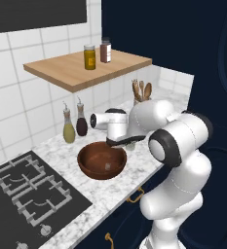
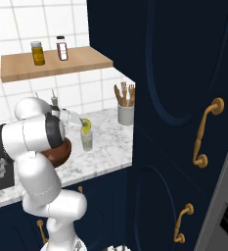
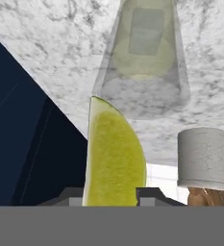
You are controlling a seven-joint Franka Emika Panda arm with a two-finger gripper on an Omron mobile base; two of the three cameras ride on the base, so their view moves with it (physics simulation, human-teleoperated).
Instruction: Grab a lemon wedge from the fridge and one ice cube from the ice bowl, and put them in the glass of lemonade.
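Marble surface (image 2: 110, 142) carried everything, and the lemon wedge (image 3: 114, 158) sat pinched between the fingers of the tool (image 3: 111, 194), raised just above the glass of lemonade (image 3: 142, 62) near the surface's front edge. Left of the glass stood the brown ice bowl (image 1: 102, 161) with a pale ice cube (image 1: 108, 167) inside. Farther back stood a grey utensil pot (image 2: 125, 114) and two bottles (image 1: 74, 125).

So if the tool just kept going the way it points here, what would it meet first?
Most likely the clear tumbler of pale yellow-green lemonade, straight ahead of the tool and the bright-yellow lemon wedge it grips; the depth between them is unclear.
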